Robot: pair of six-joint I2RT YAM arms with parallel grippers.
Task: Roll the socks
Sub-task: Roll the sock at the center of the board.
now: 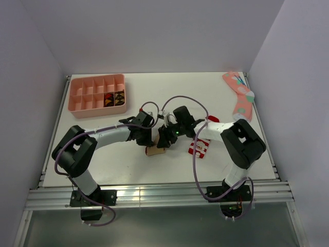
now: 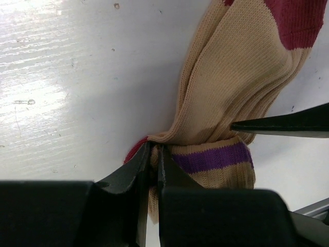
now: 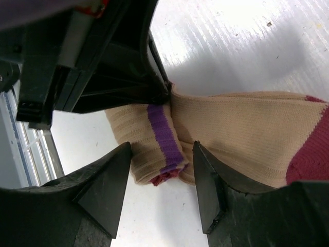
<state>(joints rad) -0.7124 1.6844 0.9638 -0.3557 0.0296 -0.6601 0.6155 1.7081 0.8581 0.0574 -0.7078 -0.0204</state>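
At mid-table, tan sock (image 1: 156, 150): lay bunched just ahead of both wrists, on the white table (image 1: 123, 165).
Tan sock, close up (image 2: 231, 92): ribbed tan knit with a dark red patch at the far end; the purple-striped cuff was folded back over the leg, and a bit of dark red showed at the fold.
Left gripper (image 2: 154, 159): fingers were pressed together, pinching the tan sock at the fold beside the purple stripe.
Right gripper (image 3: 160, 177): fingers were spread, one on each side of the folded cuff; contact with the knit could not be made out.
Striped sock (image 1: 199, 148): red-and-white, flat on the table just to the right of the tan sock, partly under the right arm.
Crowding: the two wrists met nose to nose over the tan sock, the left gripper's fingertips sitting just beyond the right gripper's gap; one right finger (image 2: 288, 126) crossed the left wrist view, lying against the leg.
Pink sock (image 1: 239, 95): at the far right corner, well apart from the grippers.
Pink tray (image 1: 96, 110): a divided box at the far left, with dark items in two compartments.
Edges: grey walls (image 1: 31, 103) closed the left, far and right sides; a metal rail (image 1: 154, 194) ran along the near edge.
Open room: bare table lay between the tray and the pink sock, and near the left arm's base.
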